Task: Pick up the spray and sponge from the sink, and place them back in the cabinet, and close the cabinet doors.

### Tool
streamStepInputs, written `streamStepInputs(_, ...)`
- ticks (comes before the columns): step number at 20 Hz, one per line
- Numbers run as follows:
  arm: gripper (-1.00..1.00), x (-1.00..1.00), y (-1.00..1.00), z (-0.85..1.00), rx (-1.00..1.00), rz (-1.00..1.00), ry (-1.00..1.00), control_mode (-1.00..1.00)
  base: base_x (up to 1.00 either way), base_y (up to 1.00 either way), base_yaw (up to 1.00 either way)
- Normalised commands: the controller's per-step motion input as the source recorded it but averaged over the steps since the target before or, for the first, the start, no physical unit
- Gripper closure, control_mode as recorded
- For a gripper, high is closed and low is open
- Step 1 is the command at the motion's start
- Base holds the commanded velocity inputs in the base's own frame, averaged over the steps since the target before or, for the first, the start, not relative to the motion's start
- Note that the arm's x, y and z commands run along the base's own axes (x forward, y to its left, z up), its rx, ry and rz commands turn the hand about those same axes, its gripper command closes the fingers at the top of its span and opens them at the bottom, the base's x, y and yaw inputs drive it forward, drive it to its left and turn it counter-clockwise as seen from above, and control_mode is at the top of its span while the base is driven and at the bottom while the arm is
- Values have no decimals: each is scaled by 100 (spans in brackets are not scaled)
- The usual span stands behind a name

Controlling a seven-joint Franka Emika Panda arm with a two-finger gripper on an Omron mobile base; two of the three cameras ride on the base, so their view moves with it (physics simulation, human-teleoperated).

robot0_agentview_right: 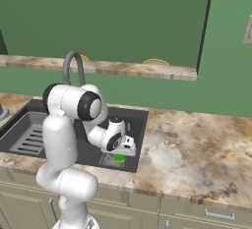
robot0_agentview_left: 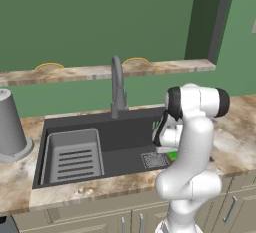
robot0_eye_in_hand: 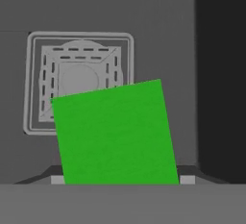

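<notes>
The sponge (robot0_eye_in_hand: 115, 131) lies green side up on the floor of the sink (robot0_agentview_left: 75, 119), just beside the square drain grate (robot0_eye_in_hand: 79, 74). My gripper (robot0_eye_in_hand: 122, 180) reaches down into the right end of the basin, and its two fingertips (robot0_eye_in_hand: 57, 180) press against the sponge's left and right edges. In the right base view the gripper (robot0_agentview_right: 120, 154) sits right over the green sponge (robot0_agentview_right: 118, 158). A thin green sliver (robot0_agentview_right: 129, 126) shows behind the hand by the sink's right wall; I cannot tell whether it is the spray. The cabinet and the cabinet doors are below the counter.
A tall curved grey faucet (robot0_agentview_left: 117, 87) stands behind the basin. A ribbed grey tray (robot0_agentview_left: 75, 157) fills the sink's left half. A grey paper towel roll stands on the counter to the left. Marbled counter (robot0_agentview_right: 197, 149) stretches to the right, and a ledge (robot0_agentview_left: 100, 71) runs along the green wall.
</notes>
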Motion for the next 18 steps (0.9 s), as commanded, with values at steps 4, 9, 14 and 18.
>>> streamStepInputs(4, 100, 0, 0, 50, 0, 0, 0, -100, 0, 0, 0)
streamStepInputs(9, 100, 0, 0, 54, 0, 0, 0, -100, 0, 0, 0)
streamStepInputs(14, 100, 0, 0, 58, 0, 0, 0, -100, 0, 0, 0)
streamStepInputs(18, 100, 0, 0, 59, 0, 0, 0, -100, 0, 0, 0)
